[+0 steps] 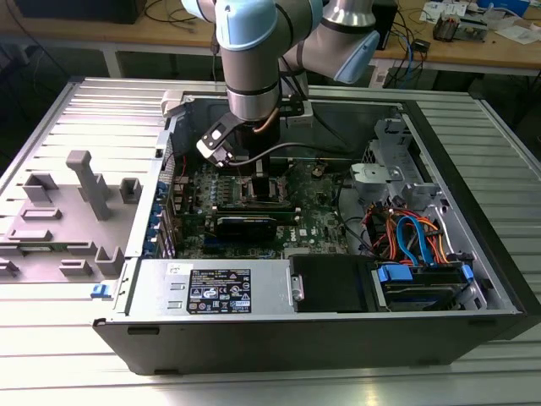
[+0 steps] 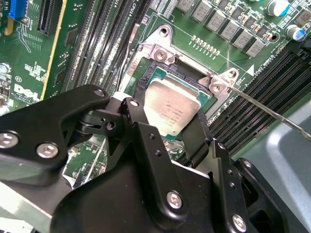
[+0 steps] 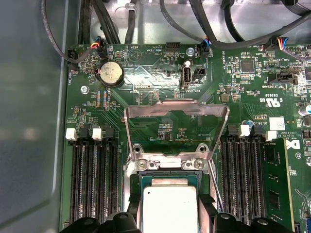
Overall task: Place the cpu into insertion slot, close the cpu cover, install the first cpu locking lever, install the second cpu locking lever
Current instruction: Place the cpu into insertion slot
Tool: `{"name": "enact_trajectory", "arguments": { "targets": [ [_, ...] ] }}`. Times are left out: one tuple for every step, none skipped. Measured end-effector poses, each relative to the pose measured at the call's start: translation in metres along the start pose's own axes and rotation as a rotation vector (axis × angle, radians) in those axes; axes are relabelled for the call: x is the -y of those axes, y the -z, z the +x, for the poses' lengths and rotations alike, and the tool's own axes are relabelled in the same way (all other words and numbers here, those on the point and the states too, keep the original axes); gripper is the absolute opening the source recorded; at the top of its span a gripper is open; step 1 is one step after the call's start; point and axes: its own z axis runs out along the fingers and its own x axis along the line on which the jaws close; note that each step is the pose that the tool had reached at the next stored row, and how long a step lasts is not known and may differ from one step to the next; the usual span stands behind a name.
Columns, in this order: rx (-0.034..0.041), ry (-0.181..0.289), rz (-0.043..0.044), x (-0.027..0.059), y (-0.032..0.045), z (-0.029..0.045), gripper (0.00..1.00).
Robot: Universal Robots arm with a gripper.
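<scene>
My gripper [image 2: 169, 116] is clenched on the cpu [image 3: 169, 209] — it lies straight below me, square over the insertion slot [image 2: 167, 73] — with the cpu cover [image 3: 176, 108] standing open.

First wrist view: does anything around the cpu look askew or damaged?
Nothing stands out. The cpu is square with the insertion slot, gripped by the gripper; the cpu cover is raised open, unbent. Whether the cpu is fully seated cannot be told.

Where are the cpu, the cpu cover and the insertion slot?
cpu [image 2: 172, 111]: second wrist view, middle of its metal top.
cpu cover [image 3: 146, 109]: first wrist view, raised frame's free edge.
insertion slot [image 2: 155, 52]: second wrist view, silver rim.
</scene>
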Motion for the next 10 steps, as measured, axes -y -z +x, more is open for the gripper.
{"name": "enact_trajectory", "arguments": {
  "targets": [
    [-0.0001,0.0,0.0,0.0,0.0,0.0,0.55],
    [-0.0001,0.0,-0.0001,0.0,0.0,0.0,0.55],
    [-0.0001,0.0,-0.0001,0.0,0.0,0.0,0.55],
    [-0.0002,0.0,-0.0001,0.0,0.0,0.0,0.55],
    [0.0001,0.0,-0.0003,0.0,0.0,0.0,0.55],
    [-0.0012,0.0,-0.0006,0.0,-0.0003,0.0002,0.56],
    [-0.0007,0.0,-0.0007,0.0,-0.0003,0.0001,0.62],
    [-0.0007,0.0,-0.0006,0.0,-0.0003,0.0001,0.62],
    [-0.0004,0.0,-0.0003,0.0,-0.0001,0.0001,0.62],
    [-0.0003,0.0,-0.0002,0.0,-0.0001,0.0,0.62]
  ]
}}
